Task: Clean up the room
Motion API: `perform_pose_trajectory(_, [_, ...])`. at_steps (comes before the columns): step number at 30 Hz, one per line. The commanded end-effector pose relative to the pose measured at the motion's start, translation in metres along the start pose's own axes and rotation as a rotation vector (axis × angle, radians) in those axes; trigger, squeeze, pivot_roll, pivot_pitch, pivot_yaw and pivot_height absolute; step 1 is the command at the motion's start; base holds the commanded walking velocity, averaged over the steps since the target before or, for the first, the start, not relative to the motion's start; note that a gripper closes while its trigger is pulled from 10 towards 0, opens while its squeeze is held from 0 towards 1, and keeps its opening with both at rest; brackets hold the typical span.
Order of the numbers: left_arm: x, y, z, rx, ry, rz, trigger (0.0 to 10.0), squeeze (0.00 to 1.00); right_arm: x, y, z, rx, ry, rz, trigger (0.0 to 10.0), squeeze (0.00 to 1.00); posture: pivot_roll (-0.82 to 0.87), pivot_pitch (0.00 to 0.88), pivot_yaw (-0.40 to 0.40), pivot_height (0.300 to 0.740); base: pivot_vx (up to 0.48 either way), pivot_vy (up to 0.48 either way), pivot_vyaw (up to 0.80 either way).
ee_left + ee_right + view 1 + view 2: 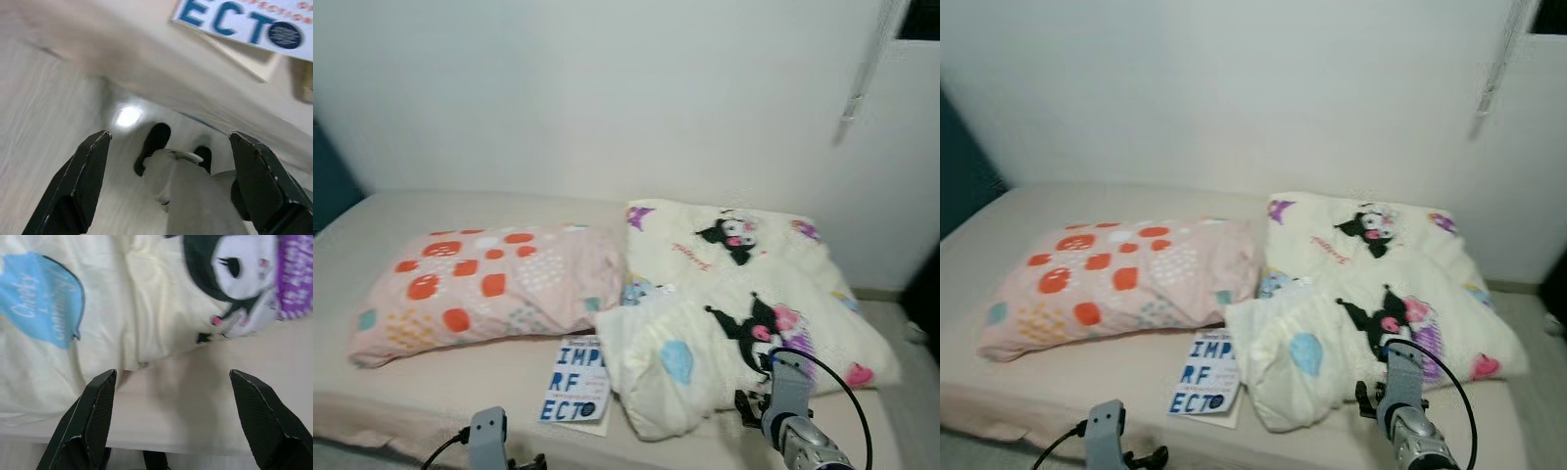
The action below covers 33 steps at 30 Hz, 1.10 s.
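A bed (460, 387) with a beige sheet is seen against a white wall, a room tidy-up judged to be at its opening stage. A pink pillow (489, 289) with orange and teal spots is laid across the left half of the frame, and a cream blanket (744, 304) printed with cartoon figures is heaped at centre right, its folded lower corner bunched toward the bed's front edge. A book (576, 384) with blue capital letters on a white cover is lying flat on the sheet at lower centre, just below the pillow and touching the blanket's left fold. The left gripper (171, 188) is held low at the bottom left of the frame, in front of the bed's edge, its fingers spread wide with nothing between them; in its wrist view the book's corner is seen above the pale floor. The right gripper (171, 423) is held at the lower right, just short of the blanket's hem, also spread wide and empty. No item is gripped yet. An approach is judged to be in hand; next, a reach forward over the mattress edge would be called for, to the book or to the loose blanket corner.
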State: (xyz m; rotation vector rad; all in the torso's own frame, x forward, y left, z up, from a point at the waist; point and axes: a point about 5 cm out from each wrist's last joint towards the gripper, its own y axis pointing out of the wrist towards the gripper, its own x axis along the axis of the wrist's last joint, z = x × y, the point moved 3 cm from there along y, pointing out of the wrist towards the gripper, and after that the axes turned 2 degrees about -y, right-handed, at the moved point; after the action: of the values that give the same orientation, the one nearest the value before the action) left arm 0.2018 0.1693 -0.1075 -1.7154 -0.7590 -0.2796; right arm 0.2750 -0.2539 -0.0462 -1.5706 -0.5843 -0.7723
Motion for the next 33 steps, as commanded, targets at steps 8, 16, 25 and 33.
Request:
perform_pose_trajectory(8, [-0.008,-0.001,0.0,0.006,0.003,0.034,10.0,0.0,-0.002,-0.001,-0.014,-0.093,-0.031,0.029,10.0,0.0,-0.11,0.0,0.015,0.704,0.0,-0.172,0.0])
perform_pose_trajectory(16, [-0.012,-0.002,0.001,-0.003,0.0,0.05,10.0,0.0,-0.009,-0.004,-0.024,-0.142,-0.03,0.057,10.0,0.0,-0.12,0.001,0.016,0.704,0.0,0.0,0.0])
perform_pose_trajectory(25, [-0.017,-0.003,0.005,0.019,-0.013,0.063,10.0,0.0,-0.015,-0.005,-0.028,-0.168,-0.03,0.091,10.0,0.0,-0.11,0.002,0.014,0.704,0.0,0.0,0.0])
perform_pose_trajectory(33, [-0.019,-0.004,0.01,0.043,-0.01,0.074,10.0,0.0,-0.028,-0.007,-0.027,-0.175,-0.013,0.147,10.0,0.0,-0.11,0.001,0.016,0.704,0.0,0.0,-0.76])
